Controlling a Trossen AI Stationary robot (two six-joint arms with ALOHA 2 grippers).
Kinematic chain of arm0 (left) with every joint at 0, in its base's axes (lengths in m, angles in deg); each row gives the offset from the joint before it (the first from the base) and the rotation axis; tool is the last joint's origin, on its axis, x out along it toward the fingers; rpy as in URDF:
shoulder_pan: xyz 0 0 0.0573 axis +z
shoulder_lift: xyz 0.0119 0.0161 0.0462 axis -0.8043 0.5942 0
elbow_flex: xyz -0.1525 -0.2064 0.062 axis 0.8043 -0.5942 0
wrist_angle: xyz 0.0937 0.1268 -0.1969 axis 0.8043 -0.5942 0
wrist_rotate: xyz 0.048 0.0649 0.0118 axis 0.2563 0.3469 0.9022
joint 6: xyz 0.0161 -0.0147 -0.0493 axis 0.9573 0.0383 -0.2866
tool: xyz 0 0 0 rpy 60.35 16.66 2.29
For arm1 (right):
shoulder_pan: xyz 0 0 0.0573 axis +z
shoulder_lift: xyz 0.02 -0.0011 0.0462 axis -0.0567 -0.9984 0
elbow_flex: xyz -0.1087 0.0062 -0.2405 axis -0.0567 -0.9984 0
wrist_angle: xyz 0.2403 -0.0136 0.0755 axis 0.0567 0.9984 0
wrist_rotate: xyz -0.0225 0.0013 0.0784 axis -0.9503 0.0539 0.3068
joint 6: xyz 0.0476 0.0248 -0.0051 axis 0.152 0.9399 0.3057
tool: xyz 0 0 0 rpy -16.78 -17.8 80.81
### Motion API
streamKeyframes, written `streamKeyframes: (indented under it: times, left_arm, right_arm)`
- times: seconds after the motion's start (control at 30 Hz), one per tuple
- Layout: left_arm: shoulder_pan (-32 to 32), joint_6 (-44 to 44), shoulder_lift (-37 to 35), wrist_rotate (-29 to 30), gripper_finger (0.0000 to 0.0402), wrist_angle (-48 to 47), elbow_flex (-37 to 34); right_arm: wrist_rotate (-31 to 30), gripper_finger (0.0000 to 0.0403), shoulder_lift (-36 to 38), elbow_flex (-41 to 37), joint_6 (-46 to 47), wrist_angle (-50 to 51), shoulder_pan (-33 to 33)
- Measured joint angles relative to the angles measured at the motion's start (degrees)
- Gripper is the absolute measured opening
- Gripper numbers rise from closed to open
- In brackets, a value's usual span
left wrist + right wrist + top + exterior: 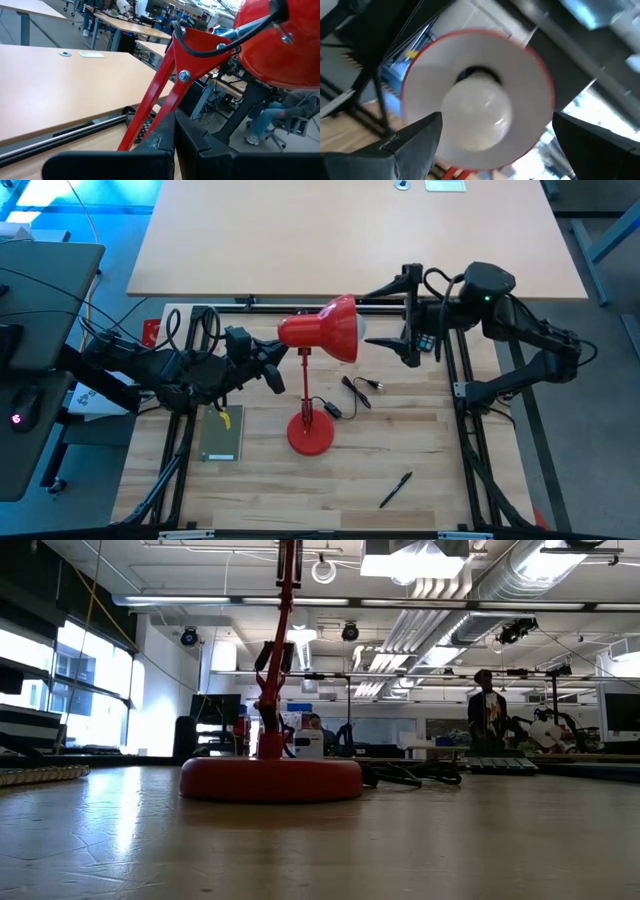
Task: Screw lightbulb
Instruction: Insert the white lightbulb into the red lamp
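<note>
2 fingers (pixel 415 140): spread wide, holding nothing
lightbulb (pixel 477 112): glass, slick, fragile; looks seated in shade (pixel 530 70)
grip: gently, around the dome's widest part

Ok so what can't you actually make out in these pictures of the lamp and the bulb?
- Bulb base: right wrist view, hidden inside the shade, so how far it is screwed in is unclear.
- Bulb from above: high view, partly covered by the shade.
- Shade: low view, cut off by the top edge; only the lamp base and stem show.
- Left tool grip: high view, too small.
</note>
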Motion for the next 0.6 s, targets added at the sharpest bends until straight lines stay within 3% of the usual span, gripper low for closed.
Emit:
streamKeyframes:
  times: [0.27,0.43,0.6]
  left_arm:
    - [0.0,-0.5,0.0,0.0,0.0,0.1,0.0]
    - [0.1,-3.0,-0.3,0.0,0.0,0.3,0.0]
    - [0.1,-3.0,-0.5,0.4,0.0,2.1,0.0]
  right_arm:
    - [-14.3,0.0374,0.8,0.0,-11.0,-1.6,0.0]
    - [-16.0,0.0374,0.1,0.0,-26.4,3.7,0.6]
    - [-16.5,0.0373,-1.4,0.0,-34.4,6.9,1.7]
